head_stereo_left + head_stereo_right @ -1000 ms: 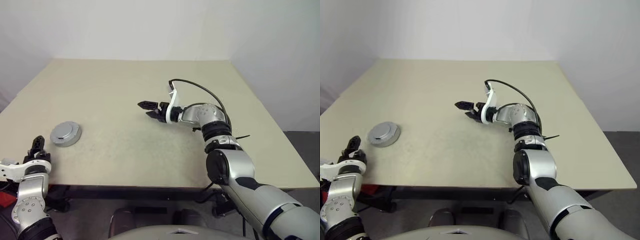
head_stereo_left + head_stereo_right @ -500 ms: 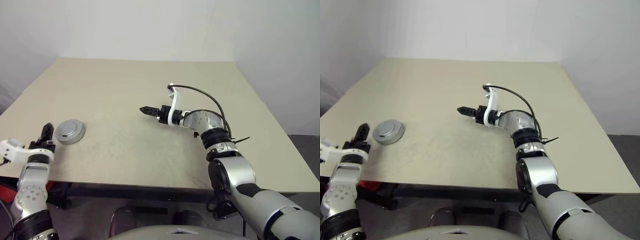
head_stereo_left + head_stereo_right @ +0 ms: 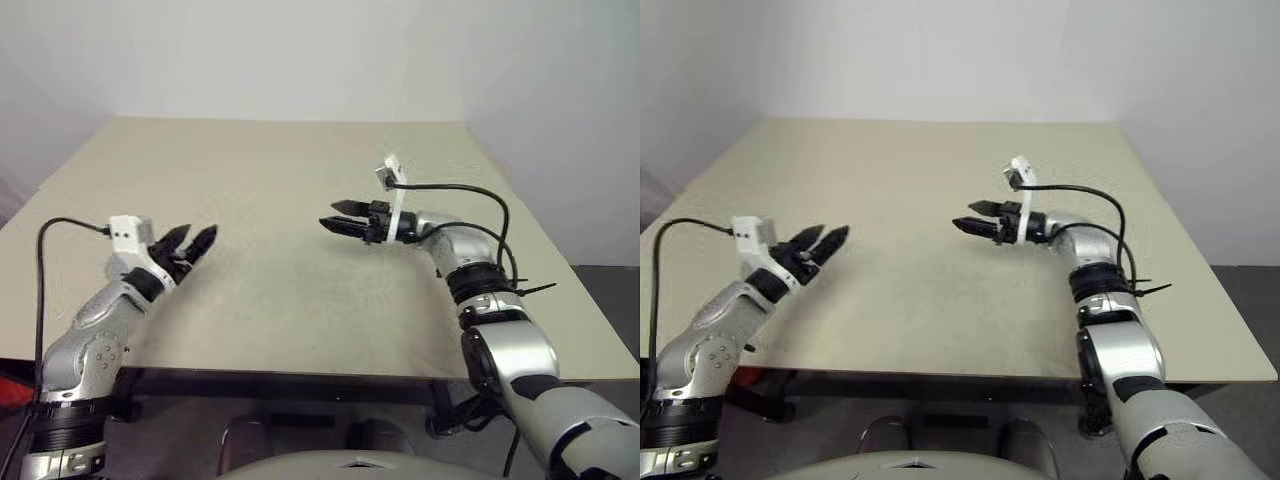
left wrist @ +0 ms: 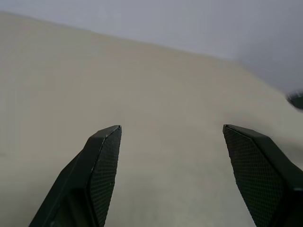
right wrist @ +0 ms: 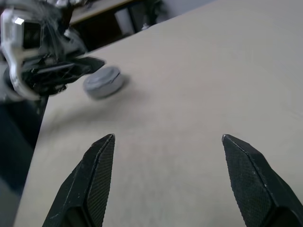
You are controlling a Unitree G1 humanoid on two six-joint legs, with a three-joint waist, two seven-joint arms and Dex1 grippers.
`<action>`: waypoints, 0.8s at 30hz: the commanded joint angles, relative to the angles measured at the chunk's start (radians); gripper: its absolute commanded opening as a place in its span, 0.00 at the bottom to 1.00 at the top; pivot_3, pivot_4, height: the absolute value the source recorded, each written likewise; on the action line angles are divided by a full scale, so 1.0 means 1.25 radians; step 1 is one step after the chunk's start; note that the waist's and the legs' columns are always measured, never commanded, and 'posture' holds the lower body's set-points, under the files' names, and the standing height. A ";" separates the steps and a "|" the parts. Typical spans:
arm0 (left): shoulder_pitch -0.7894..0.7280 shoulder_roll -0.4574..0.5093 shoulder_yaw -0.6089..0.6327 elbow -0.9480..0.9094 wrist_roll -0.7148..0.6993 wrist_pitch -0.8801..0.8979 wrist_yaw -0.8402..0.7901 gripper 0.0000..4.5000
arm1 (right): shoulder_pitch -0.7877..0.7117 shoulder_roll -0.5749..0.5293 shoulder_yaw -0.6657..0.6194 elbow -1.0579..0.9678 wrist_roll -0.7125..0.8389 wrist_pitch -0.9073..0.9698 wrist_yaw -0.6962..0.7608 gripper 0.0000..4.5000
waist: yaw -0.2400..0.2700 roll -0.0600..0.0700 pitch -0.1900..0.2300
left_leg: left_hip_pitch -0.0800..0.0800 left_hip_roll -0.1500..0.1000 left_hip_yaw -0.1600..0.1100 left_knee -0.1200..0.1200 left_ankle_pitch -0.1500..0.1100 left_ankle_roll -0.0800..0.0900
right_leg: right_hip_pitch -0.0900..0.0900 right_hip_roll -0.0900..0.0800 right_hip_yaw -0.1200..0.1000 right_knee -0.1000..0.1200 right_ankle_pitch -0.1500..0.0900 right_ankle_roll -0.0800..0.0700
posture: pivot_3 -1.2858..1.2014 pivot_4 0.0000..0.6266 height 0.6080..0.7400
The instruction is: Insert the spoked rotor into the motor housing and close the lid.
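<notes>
counter (image 3: 300,290): a plain beige top is seen, with a pale wall behind it, so nothing fancy here.

left gripper (image 3: 190,243): it is held above the counter near the robot's left edge, pointed forward and toward the middle. The two black fingers (image 4: 102,161) are spread well apart and nothing is held between them; only bare counter is seen through the gap in the left wrist view.

right gripper (image 3: 336,217): it is held over the middle of the counter, pointed roughly level toward the robot's left, so it kind of faces the left gripper. Its fingers (image 5: 97,175) are parted wide too, and nothing is gripped.

motor housing (image 5: 103,82): a low round grey puck is picked up in the right wrist view, sitting on the counter just beside the left gripper, near the counter's left edge. They don't touch. The lid looks to be down on it, since only a smooth grey top is seen.

cables: a black cable is looped off each wrist, well above the counter.
</notes>
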 commanded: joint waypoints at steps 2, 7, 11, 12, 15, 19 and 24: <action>-0.038 0.027 -0.051 -0.023 0.068 -0.007 -0.059 0.81 | 0.006 -0.044 0.020 0.003 -0.027 -0.083 0.089 0.91 | 0.000 0.000 0.000 | 0.000 0.000 0.000 0.000 0.000 0.000 | 0.000 0.000 0.000 0.000 0.000 0.000 | 0.52 0.00 1.00; -0.065 0.056 -0.124 0.005 0.183 -0.033 -0.105 0.81 | 0.027 -0.100 0.019 -0.014 -0.036 -0.099 0.149 0.91 | 0.000 0.003 0.001 | -0.001 0.000 0.000 0.004 -0.001 0.002 | 0.000 0.000 0.000 0.002 0.000 -0.001 | 0.52 0.00 1.00; -0.094 0.040 -0.129 0.017 0.200 -0.025 -0.122 0.81 | 0.037 -0.114 0.027 -0.015 -0.050 -0.115 0.161 0.91 | -0.003 0.004 0.001 | -0.002 0.001 0.000 0.010 -0.002 0.004 | 0.000 0.000 0.001 0.005 0.000 0.000 | 0.52 0.00 1.00; -0.101 0.036 -0.130 0.020 0.204 -0.024 -0.127 0.81 | 0.037 -0.113 0.026 -0.011 -0.052 -0.118 0.162 0.91 | -0.002 0.004 0.002 | -0.002 0.001 0.000 0.011 -0.002 0.004 | 0.000 0.000 0.001 0.006 0.000 -0.001 | 0.52 0.00 1.00; -0.116 0.022 -0.132 0.029 0.207 -0.021 -0.140 0.81 | 0.040 -0.105 0.025 -0.003 -0.057 -0.128 0.162 0.91 | -0.002 0.004 0.001 | -0.001 0.001 0.000 0.012 -0.002 0.004 | 0.000 -0.001 0.001 0.007 0.000 -0.001 | 0.52 0.00 1.00; -0.125 0.007 -0.138 0.036 0.219 -0.015 -0.149 0.81 | 0.055 -0.100 0.027 -0.015 -0.056 -0.125 0.170 0.91 | -0.001 0.004 0.001 | -0.001 0.001 0.000 0.012 -0.002 0.003 | 0.000 -0.001 0.001 0.008 0.001 -0.001 | 0.52 0.00 1.00; -0.119 -0.004 -0.136 0.038 0.228 -0.011 -0.154 0.81 | 0.053 -0.103 0.025 -0.001 -0.066 -0.131 0.161 0.91 | -0.001 0.004 0.001 | -0.003 0.001 0.000 0.012 -0.002 0.004 | -0.001 -0.001 0.001 0.007 0.001 -0.001 | 0.52 0.00 1.00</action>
